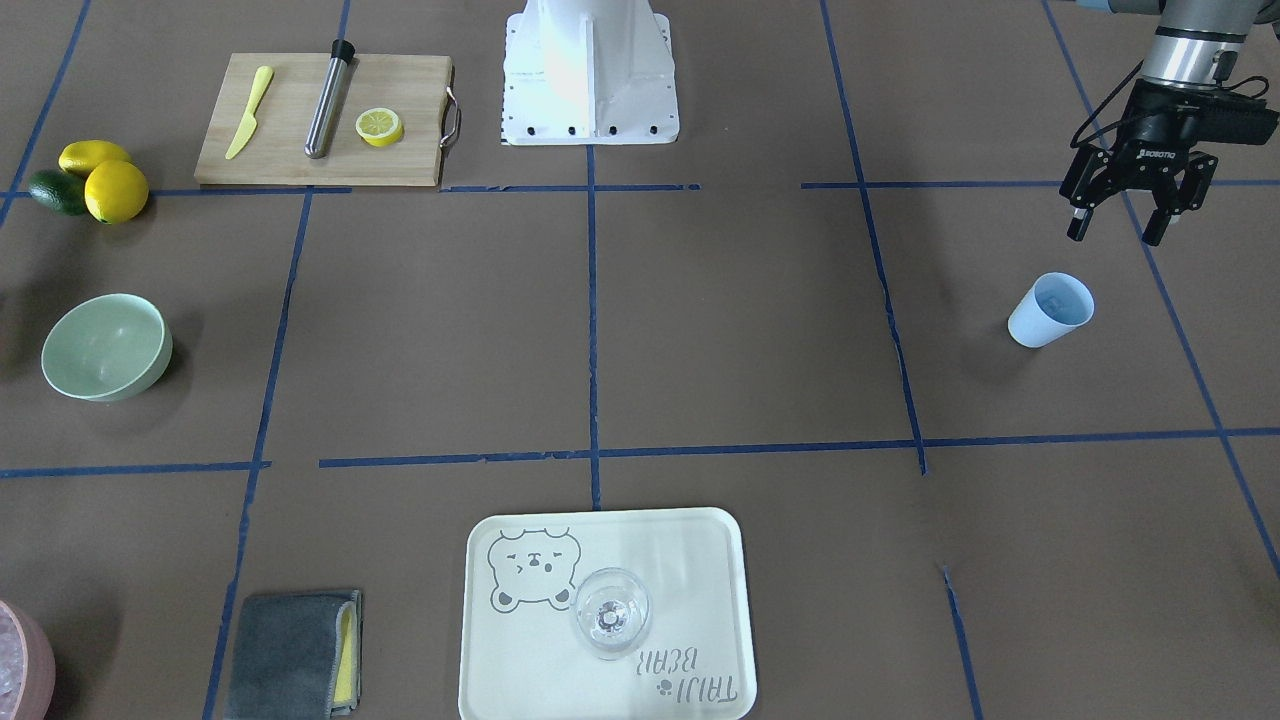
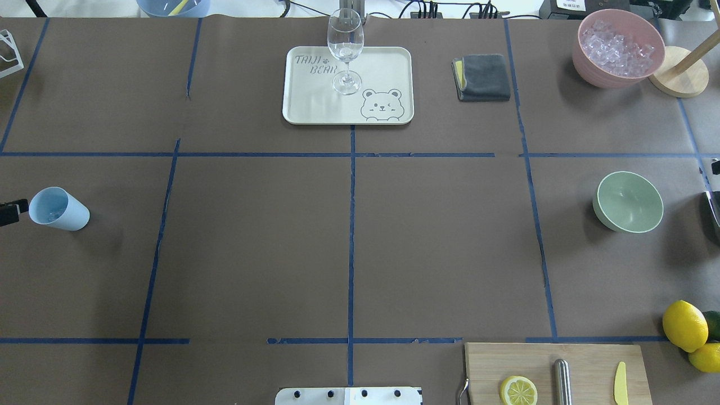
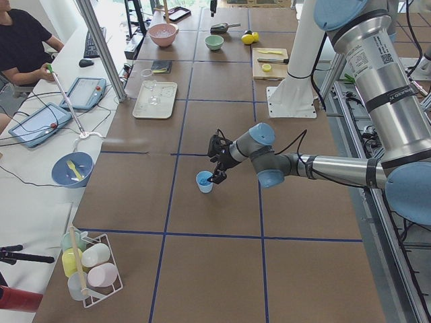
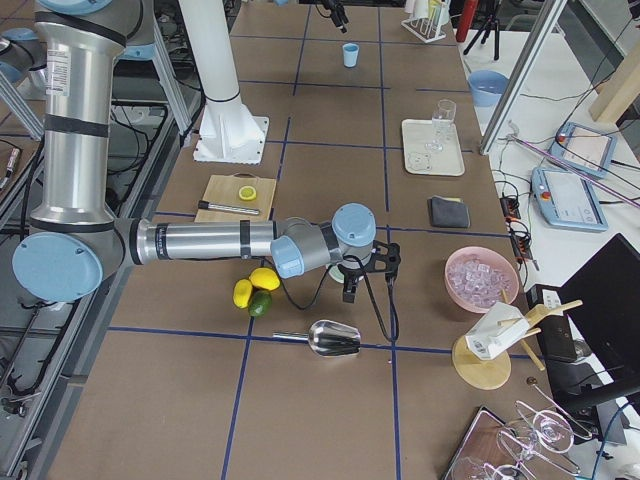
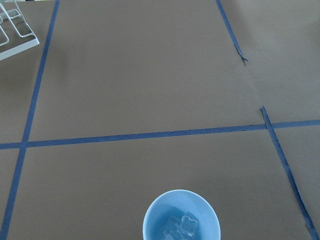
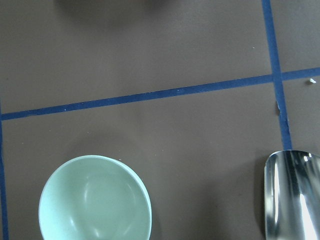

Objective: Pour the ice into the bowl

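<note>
The ice (image 5: 186,226), a few small clear cubes, is sitting in the blue cup (image 1: 1040,322) at the robot's left end of the table (image 1: 700,330); the green bowl (image 1: 105,345) is standing empty, well apart at the other end. The cubes are probably slick and loose, and the cup looks light, so gripping its wall below the rim seems best. The left gripper (image 1: 1115,232) is hanging fingers-down near the cup, jaws apart and empty. The right gripper (image 4: 350,280) is pointing down near the bowl; its jaws are open and empty.
</note>
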Motion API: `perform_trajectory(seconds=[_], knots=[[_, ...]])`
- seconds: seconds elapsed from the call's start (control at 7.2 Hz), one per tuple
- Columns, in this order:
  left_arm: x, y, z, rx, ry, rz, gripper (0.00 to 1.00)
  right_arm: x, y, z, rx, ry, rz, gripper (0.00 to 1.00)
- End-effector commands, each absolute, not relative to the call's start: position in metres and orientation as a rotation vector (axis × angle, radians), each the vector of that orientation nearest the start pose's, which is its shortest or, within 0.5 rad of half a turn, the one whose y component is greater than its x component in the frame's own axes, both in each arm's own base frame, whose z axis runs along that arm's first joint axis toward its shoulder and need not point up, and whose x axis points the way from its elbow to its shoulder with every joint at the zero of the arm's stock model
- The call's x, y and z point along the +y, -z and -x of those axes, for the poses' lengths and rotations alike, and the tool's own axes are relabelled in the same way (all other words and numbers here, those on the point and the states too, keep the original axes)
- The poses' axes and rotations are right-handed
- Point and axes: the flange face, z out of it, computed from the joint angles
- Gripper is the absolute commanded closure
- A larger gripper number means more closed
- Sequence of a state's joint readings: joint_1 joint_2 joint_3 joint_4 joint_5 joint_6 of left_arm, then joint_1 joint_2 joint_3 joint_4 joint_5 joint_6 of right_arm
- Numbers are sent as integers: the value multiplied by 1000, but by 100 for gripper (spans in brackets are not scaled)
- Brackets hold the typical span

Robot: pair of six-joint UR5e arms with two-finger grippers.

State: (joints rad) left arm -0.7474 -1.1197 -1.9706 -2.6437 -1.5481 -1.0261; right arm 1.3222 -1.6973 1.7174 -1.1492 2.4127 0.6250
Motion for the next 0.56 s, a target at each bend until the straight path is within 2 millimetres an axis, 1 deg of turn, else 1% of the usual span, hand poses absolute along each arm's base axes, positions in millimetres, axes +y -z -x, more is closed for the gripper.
perform_trajectory(seconds=[0.0,0.14,0.28,0.42], knots=[[-329,-530,-168,800,218,-681,0,-447,-612,118,-909,-202,-65,0],[-324,-533,-173,768,215,-709,0,-443,-626,143,-877,-189,-85,0],[-324,-533,-173,763,218,-716,0,-440,-625,159,-877,-204,-63,0],[-324,-533,-172,763,220,-720,0,-438,-630,165,-872,-199,-48,0]])
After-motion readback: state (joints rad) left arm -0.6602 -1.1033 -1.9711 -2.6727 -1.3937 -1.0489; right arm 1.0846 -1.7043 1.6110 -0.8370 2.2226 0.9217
